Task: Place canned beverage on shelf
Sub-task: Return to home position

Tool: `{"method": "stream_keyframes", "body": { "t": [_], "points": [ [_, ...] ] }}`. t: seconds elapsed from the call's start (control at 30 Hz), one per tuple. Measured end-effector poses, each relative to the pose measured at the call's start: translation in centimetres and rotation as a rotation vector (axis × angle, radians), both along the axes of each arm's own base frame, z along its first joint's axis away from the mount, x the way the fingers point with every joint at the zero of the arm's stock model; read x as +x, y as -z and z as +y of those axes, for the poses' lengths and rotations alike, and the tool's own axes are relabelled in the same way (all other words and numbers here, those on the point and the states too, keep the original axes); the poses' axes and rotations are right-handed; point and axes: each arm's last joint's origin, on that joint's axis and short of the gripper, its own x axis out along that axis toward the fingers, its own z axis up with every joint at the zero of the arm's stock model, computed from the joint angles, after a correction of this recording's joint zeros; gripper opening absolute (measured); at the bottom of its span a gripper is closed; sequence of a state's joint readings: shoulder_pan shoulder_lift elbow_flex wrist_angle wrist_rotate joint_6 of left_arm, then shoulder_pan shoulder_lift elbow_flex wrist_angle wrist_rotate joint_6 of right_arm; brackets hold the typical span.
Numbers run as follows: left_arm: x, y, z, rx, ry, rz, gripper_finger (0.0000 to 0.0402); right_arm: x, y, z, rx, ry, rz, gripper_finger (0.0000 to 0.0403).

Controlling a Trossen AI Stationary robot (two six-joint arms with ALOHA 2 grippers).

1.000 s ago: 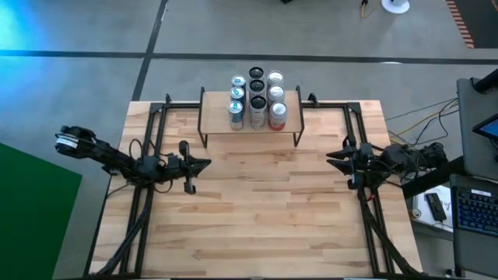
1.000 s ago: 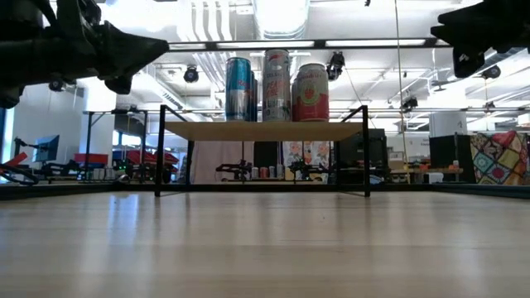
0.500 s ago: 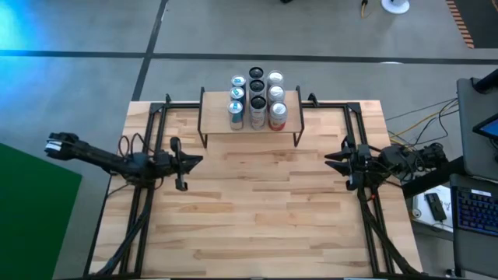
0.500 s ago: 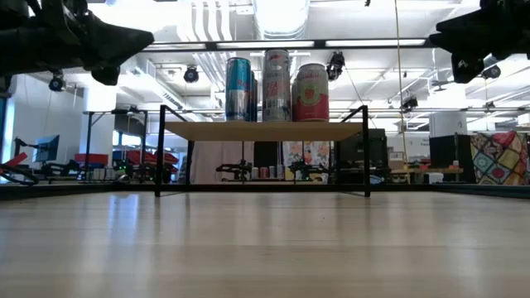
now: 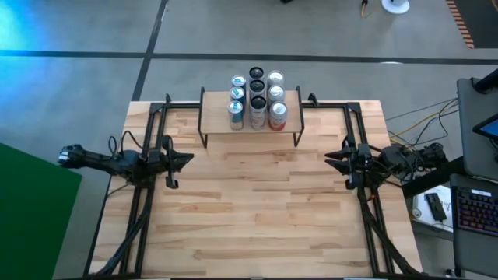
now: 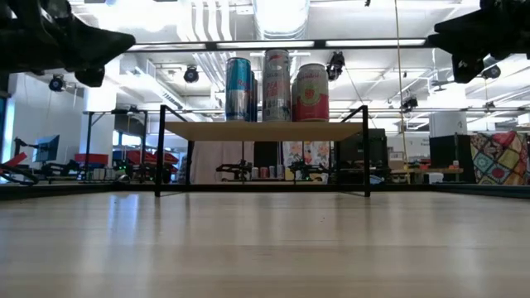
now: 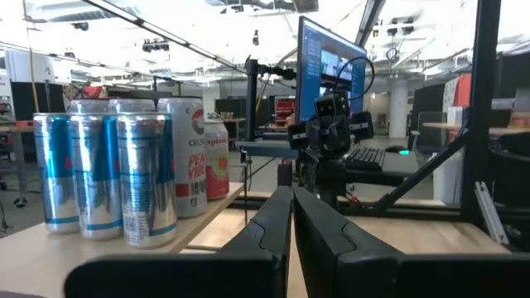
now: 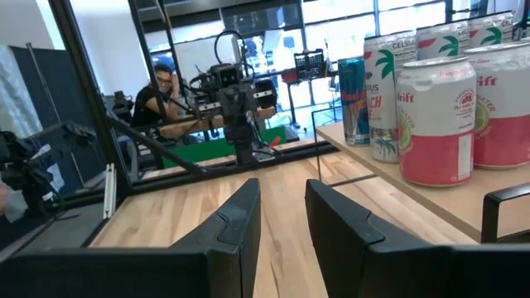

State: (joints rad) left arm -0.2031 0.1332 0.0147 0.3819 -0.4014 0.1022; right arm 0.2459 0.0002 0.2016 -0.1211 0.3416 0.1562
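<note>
Several drink cans point(image 5: 255, 97) stand upright on the shelf point(image 5: 249, 126), a low light-wood riser on thin black legs at the middle of the table's far edge. The cans point(image 6: 277, 85) also show on the shelf point(image 6: 263, 130) in the low view. My left gripper point(image 5: 189, 159) is shut and empty above the table's left side, pointing toward the right; its fingers show in the left wrist view point(image 7: 291, 203). My right gripper point(image 5: 327, 159) hangs above the table's right side, pointing left, open by a narrow gap point(image 8: 283, 199) and empty.
Black metal frame rails point(image 5: 148, 194) point(image 5: 366, 194) run along the table's left and right sides. A keyboard and screen point(image 5: 475, 202) stand off the table's right edge. A person point(image 8: 161, 91) sits beyond the table's left side. Bare wood tabletop point(image 5: 257, 210) lies in front of the shelf.
My left gripper has drawn back toward the table's left edge, staying shut and empty.
</note>
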Motion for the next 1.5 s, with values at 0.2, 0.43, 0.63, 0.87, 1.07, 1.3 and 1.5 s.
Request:
{"method": "stream_keyframes", "body": {
  "t": [0.2,0.43,0.63,0.87,1.07,1.3,1.5],
  "points": [
    [-0.9,0.1,0.2,-0.007,0.0,-0.004,0.0001,0.0,0.0,0.0,0.0,0.001,0.0,0.0089],
    [-1.1,-0.4,0.4,-0.031,-0.07,0.083,0.0001,0.2,0.6,-0.2,0.023,0.073,0.017,0.0089],
    [-1.0,0.1,0.4,-0.045,-0.067,0.095,0.0001,0.7,1.7,0.0,0.035,0.072,0.012,0.0089],
    [-0.7,1.4,0.3,-0.069,-0.062,0.106,0.0001,1.1,2.9,0.1,0.048,0.068,0.005,0.0089],
    [-0.6,1.4,0.3,-0.073,-0.061,0.102,0.0001,1.6,4.4,0.3,0.06,0.011,-0.017,0.0089],
    [-0.6,1.5,0.2,-0.062,-0.02,0.105,0.0001,1.8,4.0,0.4,0.015,0.0,-0.042,0.0089],
    [-0.6,1.3,0.1,-0.055,0.028,0.088,0.0001,1.8,3.8,0.4,-0.059,0.009,-0.051,0.0089]
  ]
}}
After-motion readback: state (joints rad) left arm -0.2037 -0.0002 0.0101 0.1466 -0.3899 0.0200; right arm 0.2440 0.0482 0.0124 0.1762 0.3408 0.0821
